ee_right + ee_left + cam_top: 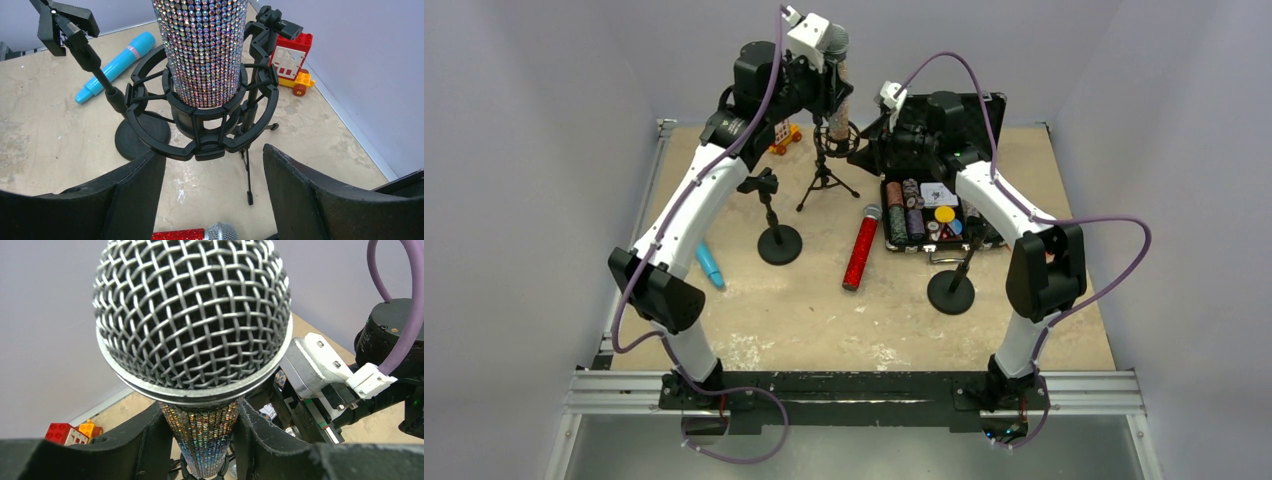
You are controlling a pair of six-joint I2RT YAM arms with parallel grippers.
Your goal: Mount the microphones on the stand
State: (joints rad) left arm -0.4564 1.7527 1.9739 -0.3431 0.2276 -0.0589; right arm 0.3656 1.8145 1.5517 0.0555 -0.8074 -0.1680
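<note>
As it stands, silver-glitter microphone (192, 315): upright near far edge, tail in shock mount (205, 125).
Left gripper (202, 430): clamped on glitter barrel below mesh head.
Right gripper (212, 157): jaws spread, empty, facing mount.
Handling: rigid, probably head-heavy; studded barrel should resist slipping; hold barrel, not mesh.

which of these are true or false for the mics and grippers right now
1. The silver-glitter microphone stands upright in the shock mount. True.
2. The red-glitter microphone is clipped into a round-base stand. False: it lies flat on the table.
3. The left gripper is closed on the silver-glitter microphone's body. True.
4. The right gripper holds the light-blue microphone. False: the right gripper is open and empty near the shock mount, and the light-blue microphone lies on the table.
</note>
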